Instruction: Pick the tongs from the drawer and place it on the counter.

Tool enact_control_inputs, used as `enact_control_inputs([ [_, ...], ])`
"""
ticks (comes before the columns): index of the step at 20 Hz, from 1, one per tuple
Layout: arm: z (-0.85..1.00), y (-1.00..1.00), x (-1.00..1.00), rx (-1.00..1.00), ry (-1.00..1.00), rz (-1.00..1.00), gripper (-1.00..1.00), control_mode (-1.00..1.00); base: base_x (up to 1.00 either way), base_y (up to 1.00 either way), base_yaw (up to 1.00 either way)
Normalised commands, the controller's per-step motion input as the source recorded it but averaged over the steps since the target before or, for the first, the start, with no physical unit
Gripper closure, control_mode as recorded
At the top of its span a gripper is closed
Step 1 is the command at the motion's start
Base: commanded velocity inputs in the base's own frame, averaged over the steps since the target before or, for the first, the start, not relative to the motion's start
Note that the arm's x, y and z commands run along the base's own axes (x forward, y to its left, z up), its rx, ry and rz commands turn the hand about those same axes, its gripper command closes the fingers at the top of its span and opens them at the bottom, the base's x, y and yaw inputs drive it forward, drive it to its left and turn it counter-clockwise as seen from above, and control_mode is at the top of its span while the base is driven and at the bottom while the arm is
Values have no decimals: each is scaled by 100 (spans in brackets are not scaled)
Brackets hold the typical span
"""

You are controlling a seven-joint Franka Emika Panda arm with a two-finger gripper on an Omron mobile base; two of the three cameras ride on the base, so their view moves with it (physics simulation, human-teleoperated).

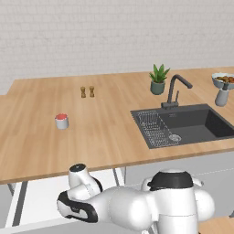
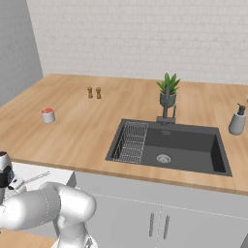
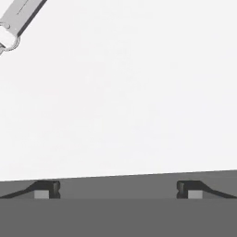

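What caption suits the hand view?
Open gripper hovers over the white drawer floor, tongs off at the upper left.

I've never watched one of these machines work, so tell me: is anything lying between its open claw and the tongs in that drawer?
Nothing visible does. In the hand view the open gripper looks onto the bare white floor of the drawer, and the tongs lie off toward the upper left corner, apart from the fingertips, with only flat drawer floor in between.

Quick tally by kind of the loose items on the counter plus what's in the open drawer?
Brown shakers: 2
Red-topped cup: 1
Potted plant: 1
Soap dispenser: 1
Bowl with food: 1
Tongs in the drawer: 1
Total: 7
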Motion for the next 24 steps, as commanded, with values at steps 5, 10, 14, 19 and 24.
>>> enact_control_inputs([
  [5, -13, 16, -15, 0, 9, -1, -100, -100, 0, 0, 0],
  [10, 3, 28, -67, -1, 5, -7, -100, -100, 0, 0, 0],
  [14, 9, 48, -82, -2, 9, -8, -100, -100, 0, 0, 0],
  [19, 0, 58, -88, -4, 11, -8, -100, -100, 0, 0, 0],
  [24, 3, 55, -66, -9, 5, -7, -100, -100, 0, 0, 0],
])
